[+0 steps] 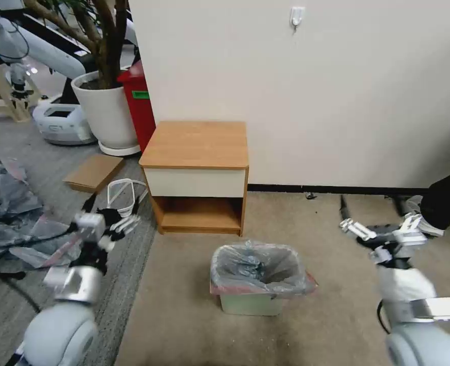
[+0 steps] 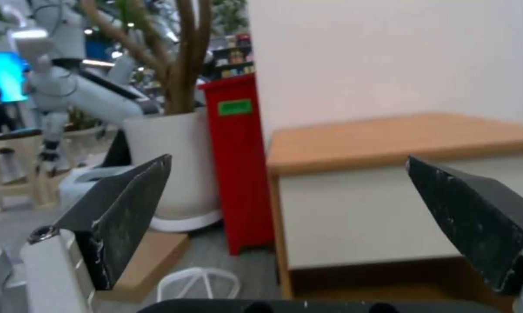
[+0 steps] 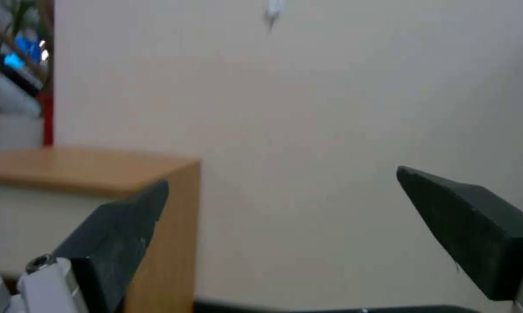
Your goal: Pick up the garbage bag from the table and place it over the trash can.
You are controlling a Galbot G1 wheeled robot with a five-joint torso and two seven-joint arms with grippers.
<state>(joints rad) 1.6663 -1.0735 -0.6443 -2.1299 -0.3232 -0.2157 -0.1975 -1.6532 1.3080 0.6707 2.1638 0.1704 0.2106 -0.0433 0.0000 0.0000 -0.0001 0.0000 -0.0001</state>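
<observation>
The thin, crinkly grey translucent garbage bag [image 1: 258,267] with a pink-red rim band already lines the small cream plastic trash can [image 1: 249,304], on the carpet before the light-brown wooden counter [image 1: 197,145]. It lies between both pincers, left pincer [image 1: 119,221] and right pincer [image 1: 359,230], each spread open, empty, roughly equally near.

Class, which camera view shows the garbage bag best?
The head view: the garbage bag is seen whole, draped over the trash can below the table. Both wrist views face the table and wall instead.
</observation>
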